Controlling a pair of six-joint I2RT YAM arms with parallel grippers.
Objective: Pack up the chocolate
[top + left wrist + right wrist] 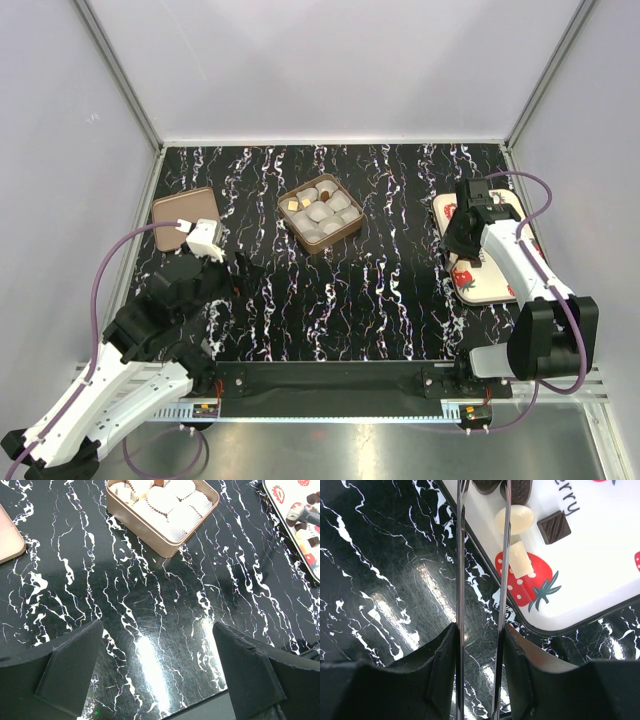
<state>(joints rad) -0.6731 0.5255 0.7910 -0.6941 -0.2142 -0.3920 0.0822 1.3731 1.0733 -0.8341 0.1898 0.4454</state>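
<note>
Chocolate pieces lie on a white strawberry-print tray point(600, 560): a pale round one point(515, 519), a pale block point(520, 560), a dark square point(554, 526) and dark ones point(519, 490) at the top edge. My right gripper point(480, 630) is shut on metal tongs point(460, 555), whose blades reach the dark pieces; the tips are cut off by the frame. In the top view it point(465, 240) hovers over the tray point(500, 285). A gold box point(345, 232) of white paper cups holds tan pieces point(293, 205). My left gripper point(157, 665) is open and empty above bare table.
The box's lid point(185, 210) lies at the far left. The gold box point(165, 542) and the tray's corner point(292, 495) show at the top of the left wrist view. White walls enclose the black marbled table point(400, 300).
</note>
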